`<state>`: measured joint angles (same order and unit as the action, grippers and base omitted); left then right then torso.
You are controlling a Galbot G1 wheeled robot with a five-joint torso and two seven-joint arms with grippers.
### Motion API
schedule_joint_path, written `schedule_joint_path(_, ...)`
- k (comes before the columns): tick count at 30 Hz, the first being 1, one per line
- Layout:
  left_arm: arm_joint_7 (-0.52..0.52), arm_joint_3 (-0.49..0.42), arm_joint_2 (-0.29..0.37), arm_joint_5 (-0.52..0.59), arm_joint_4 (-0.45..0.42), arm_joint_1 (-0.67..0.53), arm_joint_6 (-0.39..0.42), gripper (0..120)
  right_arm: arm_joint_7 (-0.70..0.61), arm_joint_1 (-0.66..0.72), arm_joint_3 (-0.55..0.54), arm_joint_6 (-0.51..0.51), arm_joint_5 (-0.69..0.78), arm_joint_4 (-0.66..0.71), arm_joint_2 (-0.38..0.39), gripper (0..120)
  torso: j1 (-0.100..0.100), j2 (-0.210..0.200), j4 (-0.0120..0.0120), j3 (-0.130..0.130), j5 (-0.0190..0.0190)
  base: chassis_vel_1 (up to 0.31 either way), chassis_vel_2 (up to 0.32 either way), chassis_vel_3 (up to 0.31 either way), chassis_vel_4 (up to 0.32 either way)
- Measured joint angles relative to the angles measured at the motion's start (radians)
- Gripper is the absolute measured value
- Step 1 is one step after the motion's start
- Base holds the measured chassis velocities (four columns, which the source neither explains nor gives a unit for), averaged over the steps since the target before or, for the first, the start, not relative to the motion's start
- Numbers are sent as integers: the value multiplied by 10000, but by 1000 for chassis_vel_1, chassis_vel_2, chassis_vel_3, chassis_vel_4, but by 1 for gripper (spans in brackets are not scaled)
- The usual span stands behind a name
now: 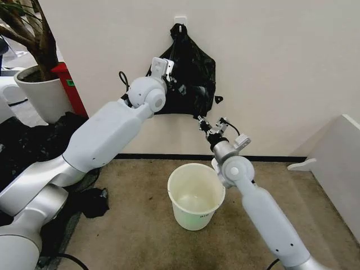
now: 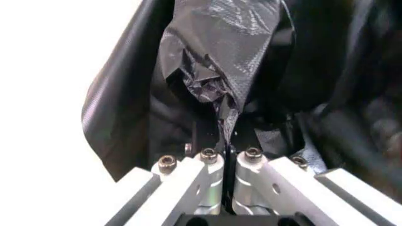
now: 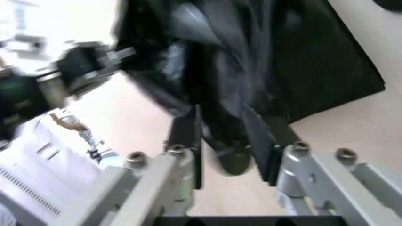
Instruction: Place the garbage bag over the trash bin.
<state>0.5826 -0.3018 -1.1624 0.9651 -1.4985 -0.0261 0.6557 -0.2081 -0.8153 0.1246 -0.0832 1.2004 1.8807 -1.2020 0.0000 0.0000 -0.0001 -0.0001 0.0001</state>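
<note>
Plain white wall, beige carpet, and a hook [image 1: 180,21] up high with a flat bundle of black bags [image 1: 191,79] hanging off it. Looks like the pick-a-bag stage: the left gripper [image 1: 179,85] is up against the bundle, and in its wrist view the fingers are pinched together on a crinkly fold of the garbage bag [image 2: 213,70]. The right gripper [image 1: 211,126] sits near the lower right corner of the bundle, jaws partly apart with black film between them; can't tell if it's actually clamping. The trash bin [image 1: 196,194], round cream plastic, tapering, waits empty on the floor just below. Next I'd guess it has to peel one thin, glossy sheet free without dragging the rest, which is fiddly with plastic this slippery.
</note>
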Motion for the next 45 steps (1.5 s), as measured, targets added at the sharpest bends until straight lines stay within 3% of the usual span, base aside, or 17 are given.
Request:
schedule_joint_path(6, 138, 18, -106, 45, 82, -14, -188, 0, 168, -569, 312, -312, -123, 952, 496, 41, 0, 0, -1, 0, 1, 0, 0, 0, 0)
schedule_joint_path(8, 156, -36, -109, 142, 4, -14, -242, 0, -106, -500, 698, -723, -153, 1335, 758, 53, 0, 0, -3, 0, 1, 0, 0, 0, 0)
schedule_joint_path(14, 191, -107, -98, 392, -154, -18, -267, 0, -1709, 1221, 534, -1208, -447, 895, 637, 73, 0, 0, 2, 1, -2, 0, 0, 0, 0)
schedule_joint_path(21, 223, -131, -92, 779, -276, -74, -413, 0, -2978, 2576, -705, -2193, -2541, 23, -33, 98, 0, 0, 3, 1, -2, 0, 0, 0, 0)
schedule_joint_path(30, 176, 34, -29, 934, -463, -28, -560, 0, -3237, 3366, -1687, -2737, -4840, -928, -816, 100, 0, 0, 3, 1, -3, 0, 0, 0, 0)
schedule_joint_path(35, 159, 29, -22, 970, -539, -31, -562, 0, -3354, 3922, -1645, -2624, -5679, -1842, -1394, 100, 0, -1, 5, 1, -3, 0, 0, 0, 0)
schedule_joint_path(45, 174, 85, -49, 1051, -699, -42, -546, 0, -3386, 4236, -1526, -2806, -5897, -2614, -1587, 100, 0, -1, 2, 1, -2, 0, 0, 0, 0)
